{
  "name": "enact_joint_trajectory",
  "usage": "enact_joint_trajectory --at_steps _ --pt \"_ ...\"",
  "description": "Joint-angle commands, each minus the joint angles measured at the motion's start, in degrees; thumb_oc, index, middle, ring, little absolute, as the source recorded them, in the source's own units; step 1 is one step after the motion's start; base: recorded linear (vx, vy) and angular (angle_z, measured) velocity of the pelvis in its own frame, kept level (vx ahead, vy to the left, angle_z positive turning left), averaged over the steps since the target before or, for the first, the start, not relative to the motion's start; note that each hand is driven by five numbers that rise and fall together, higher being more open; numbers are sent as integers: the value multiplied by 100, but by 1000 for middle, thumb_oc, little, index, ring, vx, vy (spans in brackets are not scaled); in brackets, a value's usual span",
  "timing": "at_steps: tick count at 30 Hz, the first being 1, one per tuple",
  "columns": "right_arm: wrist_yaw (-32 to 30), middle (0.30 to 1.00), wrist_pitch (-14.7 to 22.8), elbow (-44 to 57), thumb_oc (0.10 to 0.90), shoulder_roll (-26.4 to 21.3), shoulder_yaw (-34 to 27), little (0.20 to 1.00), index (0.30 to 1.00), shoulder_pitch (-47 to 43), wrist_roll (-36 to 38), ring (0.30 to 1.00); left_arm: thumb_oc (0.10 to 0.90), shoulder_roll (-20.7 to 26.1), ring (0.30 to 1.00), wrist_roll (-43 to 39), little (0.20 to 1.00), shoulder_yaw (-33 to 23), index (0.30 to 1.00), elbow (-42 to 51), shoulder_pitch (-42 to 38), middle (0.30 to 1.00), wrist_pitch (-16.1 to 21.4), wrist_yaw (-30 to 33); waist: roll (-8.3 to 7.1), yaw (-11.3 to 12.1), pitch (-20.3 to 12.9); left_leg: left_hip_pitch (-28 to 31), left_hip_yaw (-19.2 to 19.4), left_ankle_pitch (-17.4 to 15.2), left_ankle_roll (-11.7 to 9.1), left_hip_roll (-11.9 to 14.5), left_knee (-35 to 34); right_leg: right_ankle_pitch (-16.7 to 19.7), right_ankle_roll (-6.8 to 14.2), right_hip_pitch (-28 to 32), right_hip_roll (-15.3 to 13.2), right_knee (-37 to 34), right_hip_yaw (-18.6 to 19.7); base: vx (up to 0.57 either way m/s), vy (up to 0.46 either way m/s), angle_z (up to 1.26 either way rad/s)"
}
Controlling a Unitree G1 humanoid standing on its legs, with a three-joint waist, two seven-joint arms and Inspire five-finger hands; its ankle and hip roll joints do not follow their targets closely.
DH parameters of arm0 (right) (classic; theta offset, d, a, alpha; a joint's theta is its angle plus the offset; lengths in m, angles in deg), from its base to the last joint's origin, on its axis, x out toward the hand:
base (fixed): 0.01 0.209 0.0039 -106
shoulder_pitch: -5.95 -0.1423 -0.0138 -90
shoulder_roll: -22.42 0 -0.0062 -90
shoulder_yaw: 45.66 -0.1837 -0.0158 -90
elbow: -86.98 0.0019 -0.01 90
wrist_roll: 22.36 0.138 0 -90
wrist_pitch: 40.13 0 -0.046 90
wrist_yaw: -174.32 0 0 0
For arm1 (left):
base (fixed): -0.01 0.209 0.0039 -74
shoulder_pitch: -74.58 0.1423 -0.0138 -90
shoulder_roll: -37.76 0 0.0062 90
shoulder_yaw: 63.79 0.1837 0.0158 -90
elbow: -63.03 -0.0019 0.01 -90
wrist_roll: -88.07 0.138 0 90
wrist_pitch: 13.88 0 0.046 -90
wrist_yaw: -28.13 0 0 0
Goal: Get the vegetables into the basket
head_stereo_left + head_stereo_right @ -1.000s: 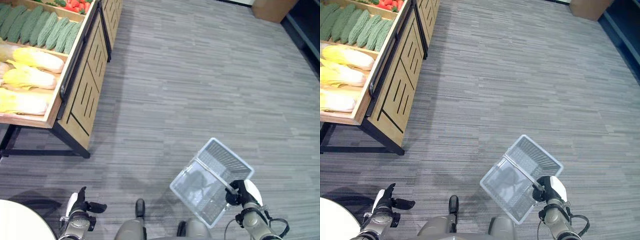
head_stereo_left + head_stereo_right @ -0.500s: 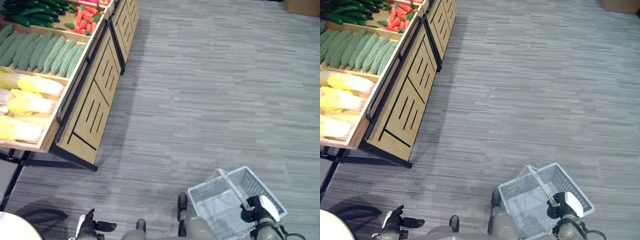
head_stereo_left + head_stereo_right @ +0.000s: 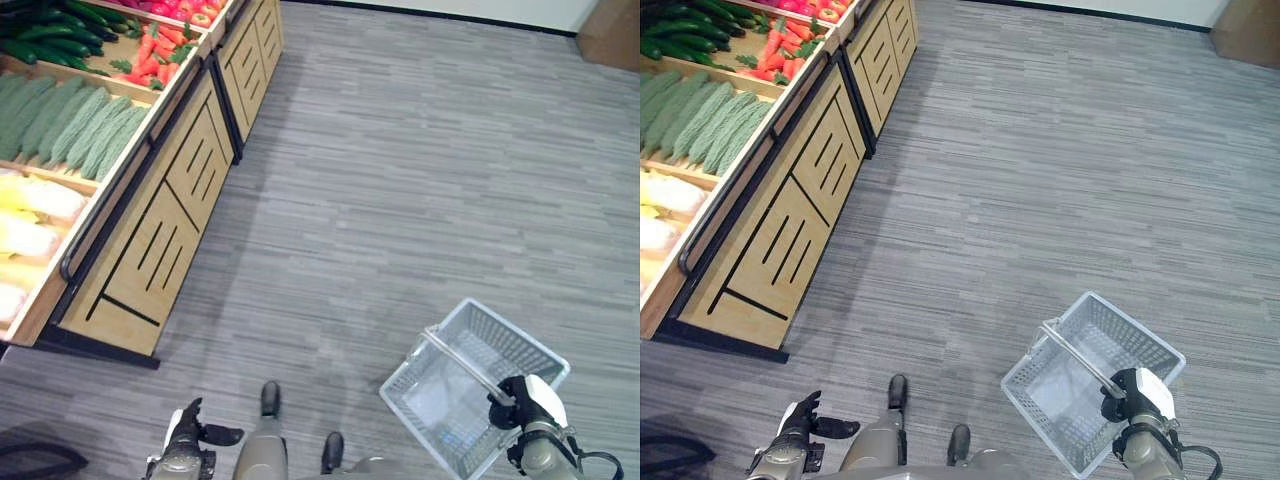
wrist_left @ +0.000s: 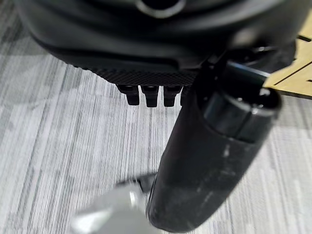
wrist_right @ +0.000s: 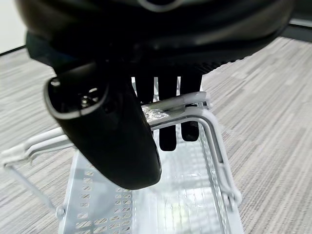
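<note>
Right hand curls round handle of empty plastic basket, light, stiff; left hand idle, fingers relaxed. Vegetables: bitter gourds, carrots on shelf, far left; gourds firm, grab mid-body

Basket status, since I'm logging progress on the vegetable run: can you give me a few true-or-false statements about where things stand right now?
1. The right hand holds the basket by its handle. True.
2. The basket already holds carrots. False: it is empty; the carrots lie on the produce stand.
3. The left hand grips a vegetable. False: it holds nothing.
4. The stand is to the robot's left. True.
5. The basket rests on the floor. False: it hangs from the right hand.
</note>
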Motion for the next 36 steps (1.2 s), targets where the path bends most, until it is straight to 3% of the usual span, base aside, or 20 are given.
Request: enact_joint_trajectory --at_steps 1,6,7,14,19,21,24,26,28,30,36 --pt "-301 300 191 414 400 -403 -251 300 300 -39 -10 300 900 560 1000 126 1000 -92 1000 152 -246 1000 164 180 -254 120 -106 -25 6 -521 -397 204 557 778 912 -147 -1606 433 518 65 98 -33" --pt "-303 300 200 373 400 -316 -178 300 300 -144 -14 300 900 622 1000 134 1000 -98 1000 173 -281 1000 191 196 -345 126 -88 -76 78 -732 -300 89 744 1120 993 -233 -1719 517 558 92 123 5" --pt "-303 300 208 431 400 -279 -128 300 300 -177 -41 300 900 641 1000 145 1000 -88 1000 187 -280 1000 202 188 -397 136 -60 -73 103 -799 -263 52 767 1331 1056 -291 -1748 568 579 65 77 14" --pt "-295 300 218 280 400 -209 -13 300 300 -327 -37 300 900 644 1000 193 1000 15 1000 287 -205 1000 232 161 -461 181 -25 73 105 -903 -131 -77 628 1797 1173 -408 -1785 752 662 62 84 0" --pt "-271 300 229 259 400 -204 138 300 300 -536 -63 300 900 600 1000 156 1000 30 1000 330 -90 1000 239 100 -276 253 115 352 35 -1019 78 -126 541 2057 1114 -837 -1750 1974 625 48 153 2" --pt "-267 300 262 274 400 -180 254 300 300 -621 -97 300 900 575 1000 128 1000 41 1000 329 -65 1000 224 90 -184 220 223 622 -46 -1136 126 -116 514 1880 1053 -1198 -1630 2439 549 174 152 0" --pt "-311 300 299 405 400 -227 332 300 300 -707 -126 300 900 534 1000 48 1000 52 1000 252 -155 1000 237 110 -147 24 422 933 -294 -1260 45 -156 554 1318 913 -1666 -1483 1731 334 306 -19 38" --pt "-334 300 323 562 400 -285 347 300 300 -731 -110 300 900 502 1000 63 1000 34 1000 120 -232 1000 231 111 -167 -156 506 1177 -553 -1497 -49 -248 684 1395 977 -1828 -1376 778 626 367 -147 86" --pt "-336 300 326 568 400 -293 339 300 300 -711 -109 300 900 496 1000 76 1000 23 1000 88 -245 1000 235 105 -177 -205 500 1229 -630 -1540 -68 -268 704 1461 1003 -1868 -1379 627 704 204 -82 81" --pt "-312 300 335 617 400 -307 310 300 300 -649 -123 300 900 473 1000 79 1000 -72 1000 -47 -287 1000 228 110 -170 -347 454 1451 -943 -1682 -143 -325 780 1629 1054 -2063 -1290 182 1110 382 -171 61" --pt "-279 300 338 757 400 -397 279 300 300 -605 -166 300 900 387 1000 52 1000 -161 1000 -119 -172 1000 189 143 -142 -340 312 1744 -1320 -1763 -281 -259 906 1493 917 -1920 -1165 430 1010 214 -150 87"
